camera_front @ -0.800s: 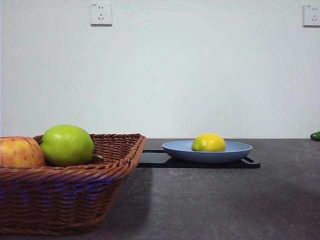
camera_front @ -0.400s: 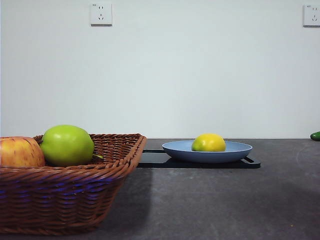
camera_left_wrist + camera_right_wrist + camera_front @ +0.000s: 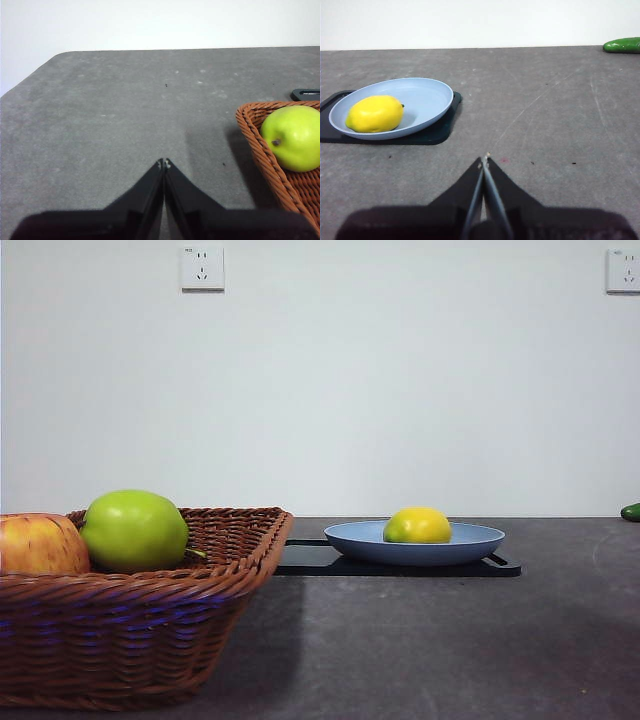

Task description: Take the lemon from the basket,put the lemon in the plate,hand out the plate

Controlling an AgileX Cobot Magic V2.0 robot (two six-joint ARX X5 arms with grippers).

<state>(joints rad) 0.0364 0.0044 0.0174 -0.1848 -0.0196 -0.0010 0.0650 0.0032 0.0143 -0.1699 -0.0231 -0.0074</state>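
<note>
The yellow lemon (image 3: 417,526) lies in the light-blue plate (image 3: 470,543), which rests on a flat black tray (image 3: 400,565) at mid-table. In the right wrist view the lemon (image 3: 374,114) sits toward one side of the plate (image 3: 425,100). The brown wicker basket (image 3: 130,640) stands near at the left. My right gripper (image 3: 484,159) is shut and empty, hovering over bare table some way from the plate. My left gripper (image 3: 164,162) is shut and empty, over bare table beside the basket's rim (image 3: 252,145). Neither arm shows in the front view.
A green apple (image 3: 134,530) and a red-yellow apple (image 3: 40,545) lie in the basket; the green apple (image 3: 294,137) also shows in the left wrist view. A green cucumber (image 3: 622,45) lies at the far table edge. The table's rounded corner (image 3: 55,55) is beyond the left gripper.
</note>
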